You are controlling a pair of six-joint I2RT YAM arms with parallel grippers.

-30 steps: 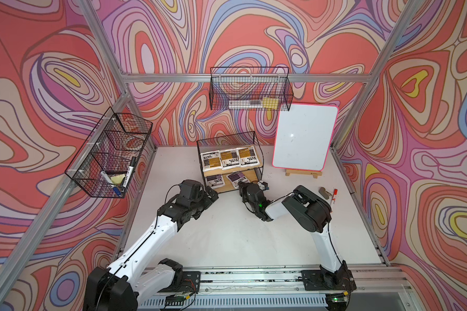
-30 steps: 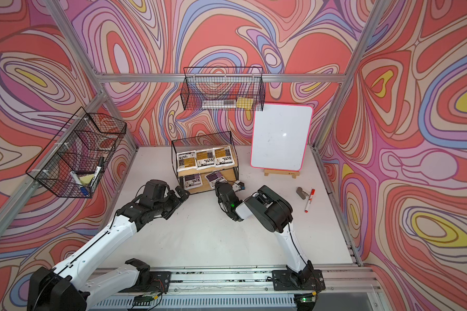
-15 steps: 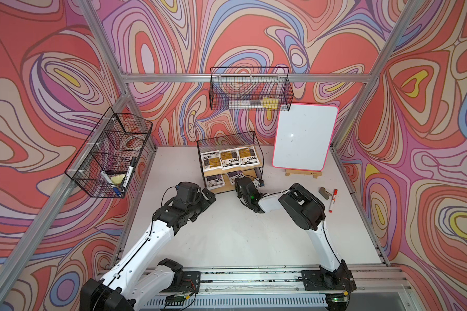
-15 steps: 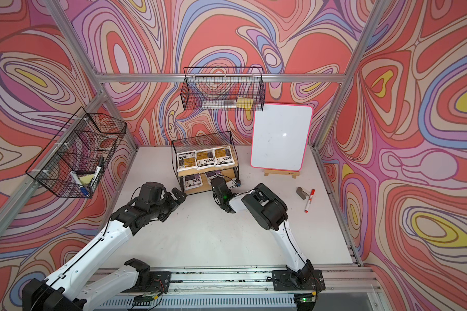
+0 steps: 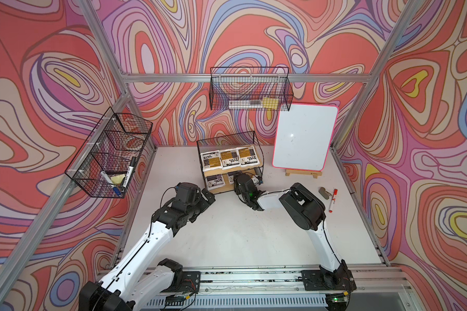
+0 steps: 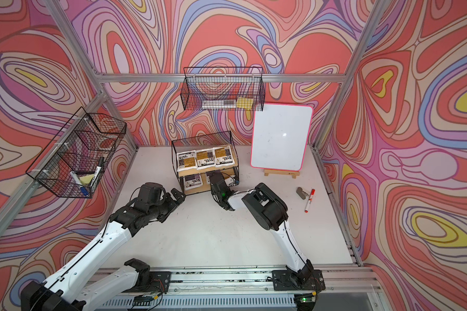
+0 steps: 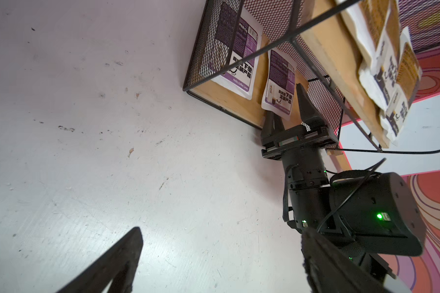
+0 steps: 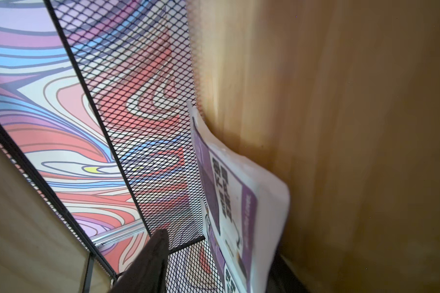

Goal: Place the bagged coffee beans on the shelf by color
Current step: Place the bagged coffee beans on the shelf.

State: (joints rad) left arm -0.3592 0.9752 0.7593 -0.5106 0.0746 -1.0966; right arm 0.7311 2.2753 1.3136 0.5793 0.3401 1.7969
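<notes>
Your right claw (image 7: 288,111) stands at the front lip of the shelf (image 7: 229,105), on the lower board, with its jaws spread and nothing pinched between them. One finger appears to meet the near short edge of a purple pouch (image 7: 280,83), and the other stands clear beside it. That pouch lies on the lower board, its near end stopping just short of the front edge. In the right wrist view one side of it bows up off the wood.

Treat it as light, soft and slick: thin film that bends and slides easily, so a nudge from a finger could drag it askew. If you must take it again, pinch the flat sealed border at the near short edge, not the filled middle.

The other purple pouch (image 7: 235,63) lies flat alongside, with bare wood between the two. On the upper board three orange-yellow pouches (image 5: 229,159) lie side by side. By the look of it, the sorting is as good as done.

Your left claw (image 5: 208,196) hangs over the table (image 5: 227,237) near the shelf's front corner, jaws wide and empty.
</notes>
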